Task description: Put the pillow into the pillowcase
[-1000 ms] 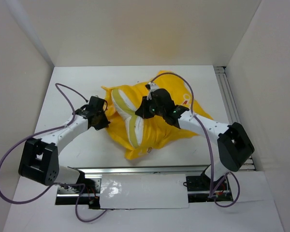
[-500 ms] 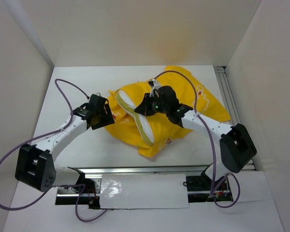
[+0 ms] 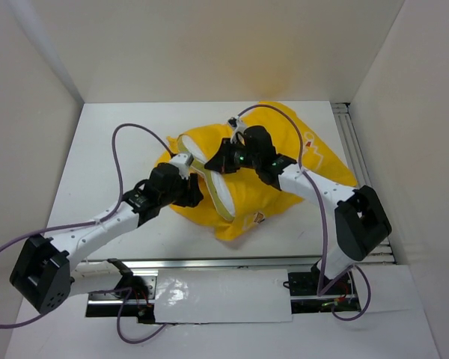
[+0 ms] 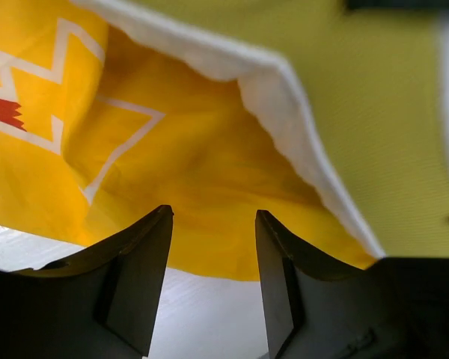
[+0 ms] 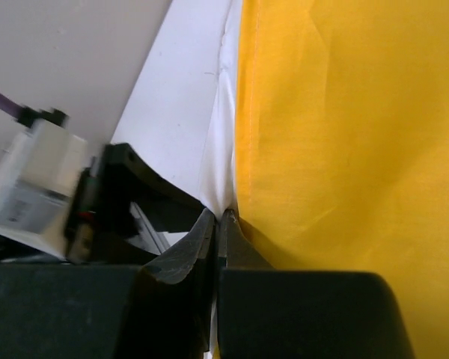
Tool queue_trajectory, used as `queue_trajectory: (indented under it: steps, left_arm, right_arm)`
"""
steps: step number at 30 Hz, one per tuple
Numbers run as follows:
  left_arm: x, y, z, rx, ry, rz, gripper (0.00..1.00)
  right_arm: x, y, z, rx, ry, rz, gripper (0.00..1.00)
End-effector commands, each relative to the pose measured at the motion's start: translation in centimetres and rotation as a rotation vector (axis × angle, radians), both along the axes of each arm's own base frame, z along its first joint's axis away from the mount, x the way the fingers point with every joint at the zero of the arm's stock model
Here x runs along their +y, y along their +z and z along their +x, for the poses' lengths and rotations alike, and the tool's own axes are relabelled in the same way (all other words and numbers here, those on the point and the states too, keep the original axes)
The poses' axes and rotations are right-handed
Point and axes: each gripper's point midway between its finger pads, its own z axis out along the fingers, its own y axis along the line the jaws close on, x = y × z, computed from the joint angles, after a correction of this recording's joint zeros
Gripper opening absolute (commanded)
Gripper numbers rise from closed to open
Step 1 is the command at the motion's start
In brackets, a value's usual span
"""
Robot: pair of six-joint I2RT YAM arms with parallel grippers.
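L arm [image 3: 120, 217] moved in; pillow [image 3: 212, 185] lies far-left to near-right amid pillowcase [image 3: 318, 161].

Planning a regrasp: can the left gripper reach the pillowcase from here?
Probably yes: the left gripper is open, the pillowcase right ahead of its jaws with nothing between. The right gripper pinches it at another spot.

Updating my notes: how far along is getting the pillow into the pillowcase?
Done: pillow partly inside the pillowcase, one seamed edge showing. In hand: right end effector pinches its fabric; left end effector open, facing it. Left: tuck in the rest.
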Motion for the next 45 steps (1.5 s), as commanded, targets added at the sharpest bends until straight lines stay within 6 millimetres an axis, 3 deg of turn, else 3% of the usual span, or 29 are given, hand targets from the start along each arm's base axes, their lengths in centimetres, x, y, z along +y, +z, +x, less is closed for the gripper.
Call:
queue_trajectory:
  steps: [1,4,5,7,8,10,12,13,16,17,19,26,33,35,38,39,41,45]
  left_arm:
    - [-1.0,1.5,2.2,-0.179,-0.06,-0.005,0.6]
    - [-1.5,1.5,3.2,-0.238,-0.076,-0.004,0.6]
    - [-1.6,0.6,3.5,-0.228,-0.085,0.017,0.6]
    - [-2.4,1.1,4.4,-0.278,-0.13,0.033,0.52]
    - [-2.6,-0.2,4.8,-0.253,-0.14,0.06,0.52]
    - [-2.8,-0.2,6.2,-0.263,-0.128,0.101,0.5]
    - [-2.5,-2.5,6.7,-0.202,-0.122,0.163,0.49]
    - [-2.4,-2.4,7.4,-0.206,-0.107,0.185,0.49]
    - [-2.5,-3.7,7.2,-0.166,-0.13,0.209,0.54]
    - [-2.5,-4.3,7.1,-0.148,-0.126,0.209,0.64]
    - [-2.8,-5.5,6.8,-0.097,-0.145,0.212,0.71]
    - [-3.3,-8.8,3.7,0.022,-0.169,0.148,0.73]
    - [-4.8,-11.2,2.6,0.063,-0.199,0.165,0.74]
    - [-5.0,-12.7,2.6,0.105,-0.19,0.192,0.72]
    - [-5.1,-14.0,2.7,0.126,-0.162,0.231,0.59]
    - [-5.1,-14.1,2.3,0.133,-0.164,0.244,0.49]
    - [-4.7,-14.8,2.5,0.135,-0.132,0.288,0.47]
    - [-4.7,-14.9,2.5,0.112,-0.106,0.333,0.31]
  right_arm:
    - [1.3,7.2,0.9,-0.122,0.068,0.167,0.0]
    - [1.4,7.5,0.7,-0.1,0.097,0.186,0.0]
    - [1.4,7.5,0.5,-0.089,0.104,0.193,0.0]
    - [1.5,7.6,0.3,-0.079,0.111,0.198,0.0]
    - [1.3,8.0,0.4,-0.083,0.117,0.213,0.0]
    - [1.4,7.6,-0.1,-0.062,0.138,0.217,0.0]
    - [1.1,7.7,-0.1,-0.049,0.142,0.224,0.0]
    - [1.3,7.6,-0.2,-0.04,0.158,0.232,0.0]
    - [1.1,7.4,-0.1,-0.025,0.173,0.24,0.0]
    - [1.1,7.4,-0.1,-0.025,0.173,0.24,0.0]
    - [1.3,7.3,-0.1,-0.022,0.182,0.24,0.0]
    - [1.2,7.2,0.4,-0.012,0.181,0.247,0.0]
    - [1.3,6.7,0.5,0.02,0.193,0.269,0.0]
    - [0.9,6.7,0.8,0.019,0.184,0.269,0.0]
    - [0.8,6.7,0.6,0.019,0.184,0.269,0.0]
    - [0.8,6.7,0.6,0.019,0.184,0.269,0.0]
    - [0.5,6.3,0.8,0.035,0.171,0.268,0.0]
    - [0.2,6.7,0.8,0.045,0.176,0.294,0.0]
